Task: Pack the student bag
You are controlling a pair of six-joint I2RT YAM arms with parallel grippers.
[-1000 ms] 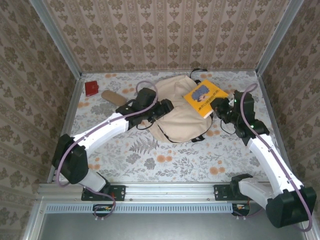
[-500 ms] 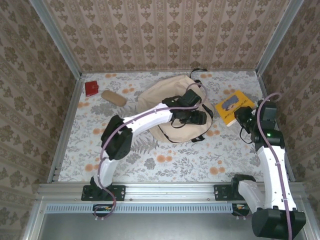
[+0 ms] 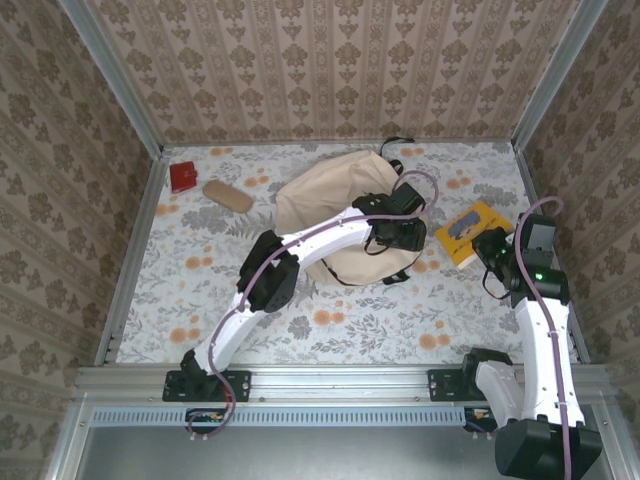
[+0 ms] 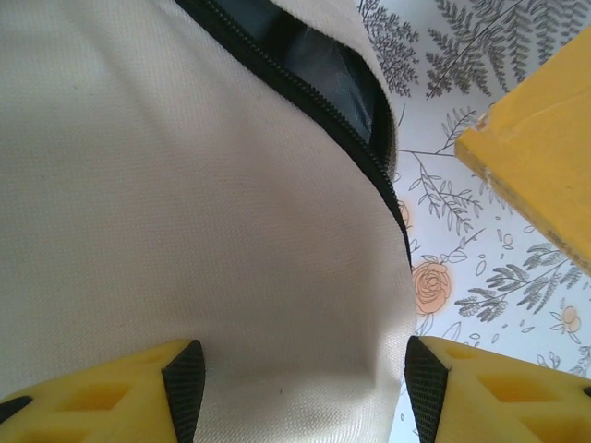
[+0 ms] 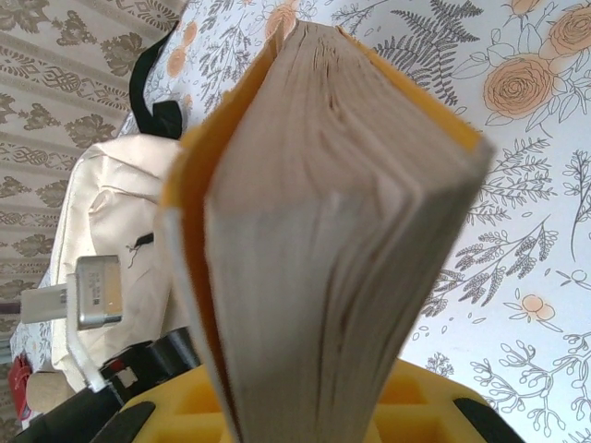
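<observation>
The student bag (image 3: 325, 205), a beige backpack, lies in the middle of the table. My left gripper (image 3: 402, 236) reaches across it to its right edge. In the left wrist view the jaws stand open with beige bag fabric (image 4: 185, 203) bulging between the black pads (image 4: 185, 388), and the dark zipper opening (image 4: 319, 65) lies just ahead. My right gripper (image 3: 497, 250) is shut on a thick yellow book (image 3: 468, 230), held right of the bag. The right wrist view shows the book's (image 5: 332, 231) page edge rising from the jaws, with the bag (image 5: 106, 212) to its left.
A small red object (image 3: 183, 177) and a tan oblong case (image 3: 228, 196) lie at the far left. The bag's black strap (image 3: 392, 152) sticks out at the back. Patterned walls and metal posts close in the table on three sides.
The left arm swung right across the bag to its right edge, and its jaws narrowed. The right arm carried the book from over the bag out to the right.
</observation>
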